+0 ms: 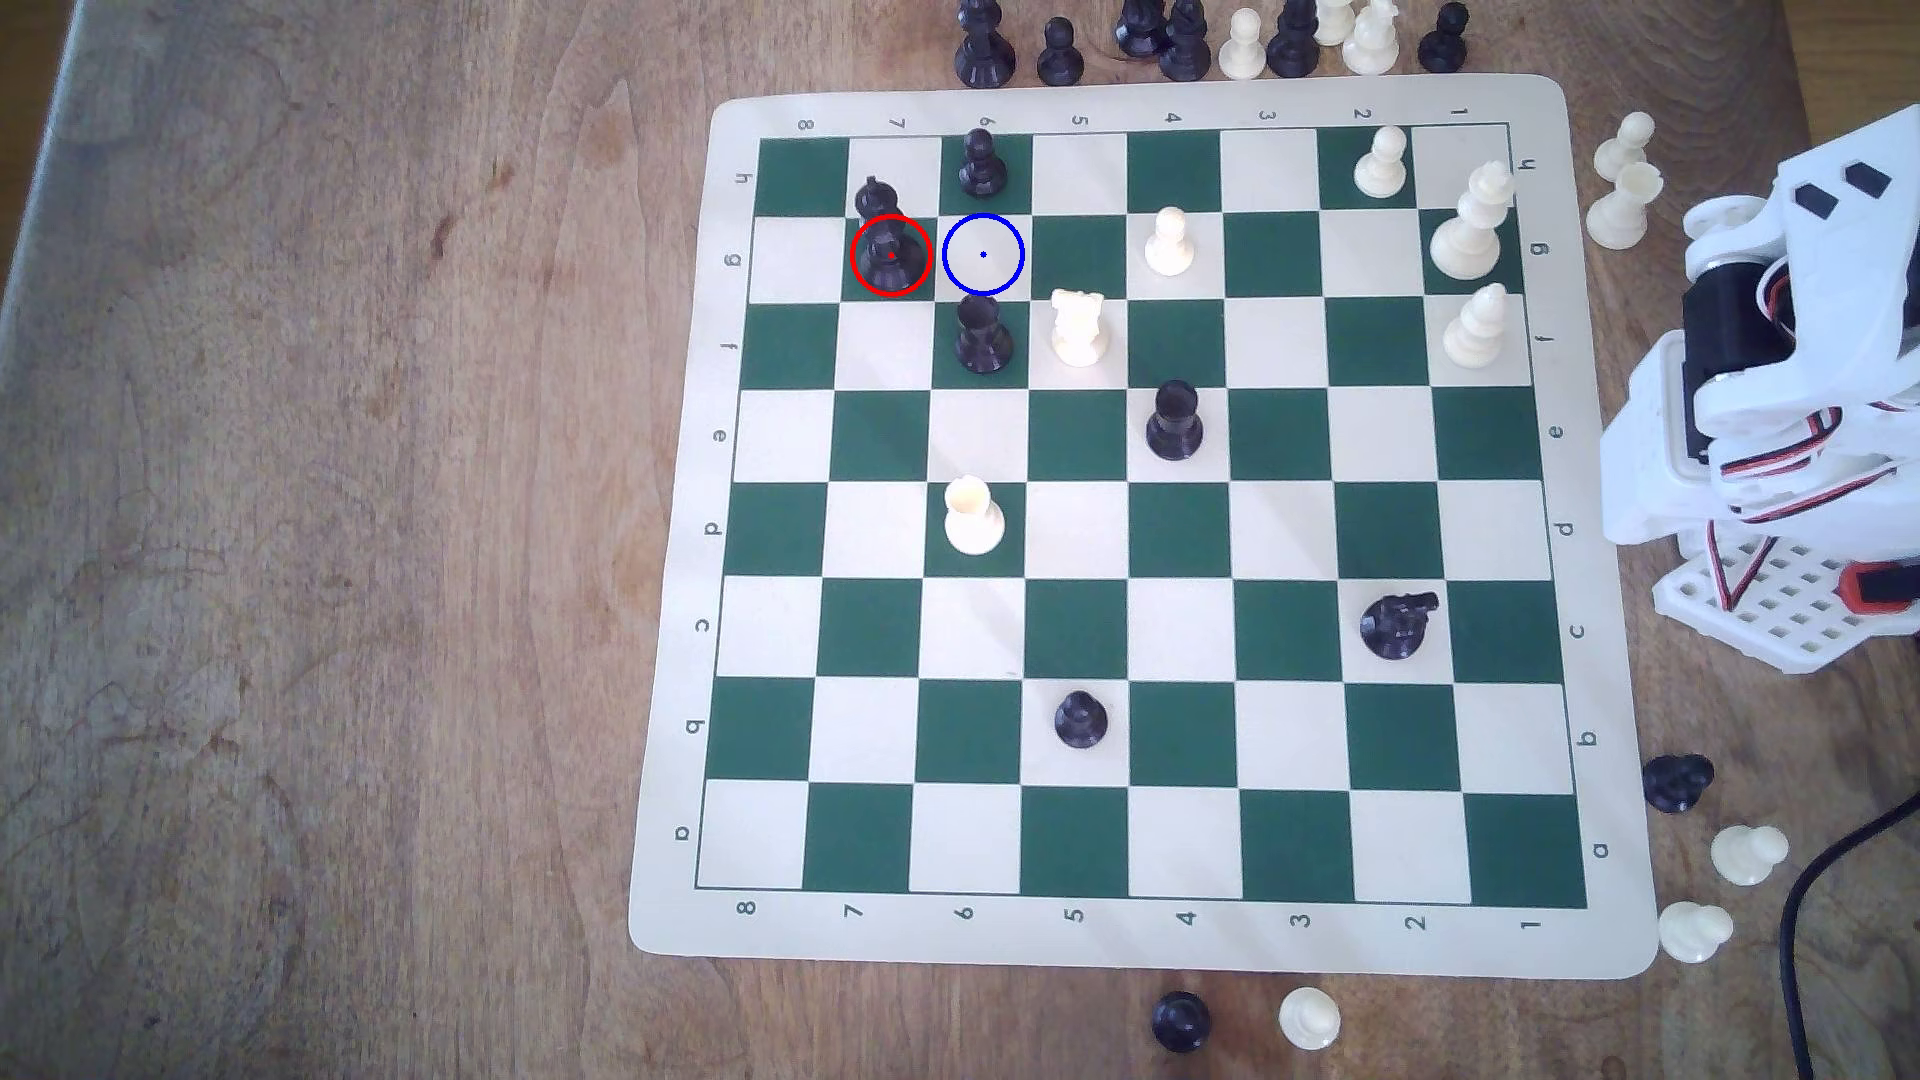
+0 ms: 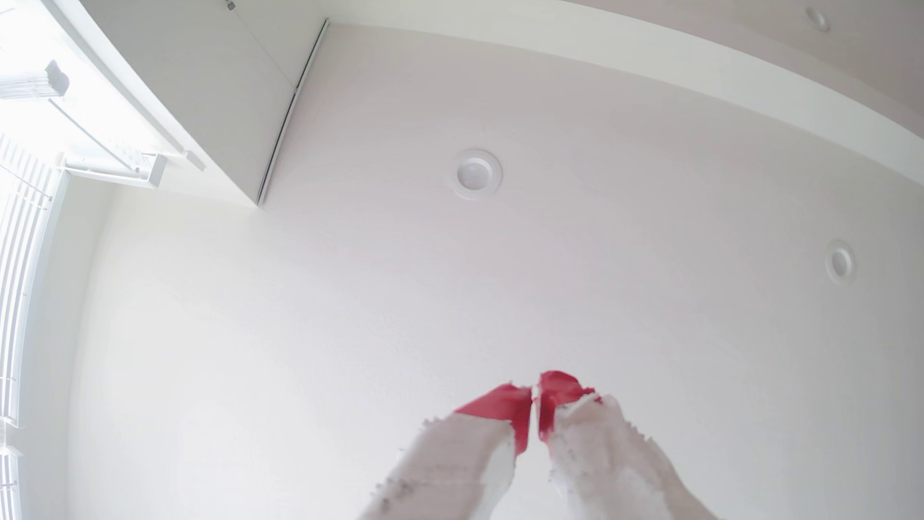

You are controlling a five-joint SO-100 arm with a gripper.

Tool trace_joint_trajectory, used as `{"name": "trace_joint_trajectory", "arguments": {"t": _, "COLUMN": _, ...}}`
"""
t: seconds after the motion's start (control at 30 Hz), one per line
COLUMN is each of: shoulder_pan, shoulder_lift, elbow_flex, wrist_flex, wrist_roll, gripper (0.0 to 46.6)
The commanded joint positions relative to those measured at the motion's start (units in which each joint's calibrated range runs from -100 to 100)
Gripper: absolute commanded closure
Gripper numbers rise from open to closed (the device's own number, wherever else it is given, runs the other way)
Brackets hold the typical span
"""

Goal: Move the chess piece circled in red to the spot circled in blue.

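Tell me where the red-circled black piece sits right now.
In the exterior view the red-circled black piece stands upright on a green square near the board's upper left, directly left of the blue-ringed cream square, with a black pawn just above.

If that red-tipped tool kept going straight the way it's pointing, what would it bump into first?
Probably the ceiling. The tool points upward with its tips together, nothing between it and the ceiling as far as the wrist view shows.
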Motion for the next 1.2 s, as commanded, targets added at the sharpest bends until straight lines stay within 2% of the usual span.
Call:
{"name": "trace_joint_trajectory", "arguments": {"t": 0.0, "shoulder_pan": 3.31, "shoulder_lift": -0.03, "elbow_flex": 1.27, "wrist_flex": -0.95, "wrist_roll": 0.1, "gripper": 46.4}}
{"name": "trace_joint_trajectory", "arguments": {"t": 0.1, "shoulder_pan": 4.8, "shoulder_lift": -0.03, "elbow_flex": 1.17, "wrist_flex": 4.79, "wrist_roll": 0.1, "gripper": 46.4}}
{"name": "trace_joint_trajectory", "arguments": {"t": 0.23, "shoulder_pan": 6.44, "shoulder_lift": -0.03, "elbow_flex": -3.63, "wrist_flex": 30.75, "wrist_roll": 0.1, "gripper": 46.4}}
{"name": "trace_joint_trajectory", "arguments": {"t": 0.27, "shoulder_pan": 7.46, "shoulder_lift": -0.03, "elbow_flex": -7.53, "wrist_flex": 43.85, "wrist_roll": -0.2, "gripper": 46.4}}
{"name": "trace_joint_trajectory", "arguments": {"t": 0.33, "shoulder_pan": 6.6, "shoulder_lift": -0.03, "elbow_flex": -8.89, "wrist_flex": 50.08, "wrist_roll": -0.39, "gripper": 46.4}}
{"name": "trace_joint_trajectory", "arguments": {"t": 0.4, "shoulder_pan": 9.65, "shoulder_lift": -0.03, "elbow_flex": -10.7, "wrist_flex": 57.45, "wrist_roll": -0.39, "gripper": 46.4}}
{"name": "trace_joint_trajectory", "arguments": {"t": 0.8, "shoulder_pan": 17.7, "shoulder_lift": 0.39, "elbow_flex": -21.49, "wrist_flex": 100.61, "wrist_roll": -0.49, "gripper": 46.4}}
{"name": "trace_joint_trajectory", "arguments": {"t": 0.9, "shoulder_pan": 18.41, "shoulder_lift": 5.57, "elbow_flex": -25.57, "wrist_flex": 104.05, "wrist_roll": -0.49, "gripper": 46.4}}
{"name": "trace_joint_trajectory", "arguments": {"t": 1.07, "shoulder_pan": 17.08, "shoulder_lift": 21.96, "elbow_flex": -38.44, "wrist_flex": 110.44, "wrist_roll": -0.54, "gripper": 46.4}}
{"name": "trace_joint_trajectory", "arguments": {"t": 1.17, "shoulder_pan": 16.06, "shoulder_lift": 30.02, "elbow_flex": -44.79, "wrist_flex": 113.55, "wrist_roll": -1.66, "gripper": 46.4}}
